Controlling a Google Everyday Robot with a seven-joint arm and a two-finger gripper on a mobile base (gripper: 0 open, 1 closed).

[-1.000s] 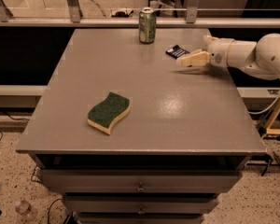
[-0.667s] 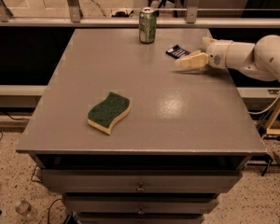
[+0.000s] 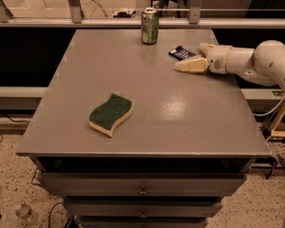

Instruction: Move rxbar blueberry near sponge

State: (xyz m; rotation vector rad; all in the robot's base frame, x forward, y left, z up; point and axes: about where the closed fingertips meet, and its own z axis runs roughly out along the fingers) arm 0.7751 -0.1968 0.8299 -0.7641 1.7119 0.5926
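Note:
The rxbar blueberry (image 3: 182, 53) is a small dark-blue flat bar lying on the grey table (image 3: 147, 132) at the far right, to the right of the green soda can and a little nearer. My gripper (image 3: 194, 57) comes in from the right, low over the table, open, with one pale finger (image 3: 190, 65) in front of the bar and the other behind it at the right. The bar lies between the fingertips, not gripped. The sponge (image 3: 110, 114), green on top with yellow foam, lies at the front left of the table, far from the bar.
A green soda can (image 3: 149, 26) stands upright at the table's far edge, left of the bar. A railing with posts runs behind the table. Drawers sit under the front edge. My white arm (image 3: 256, 63) spans the table's right side.
The gripper and arm have moved down and a little left by the bar. The bar, can and sponge have not moved.

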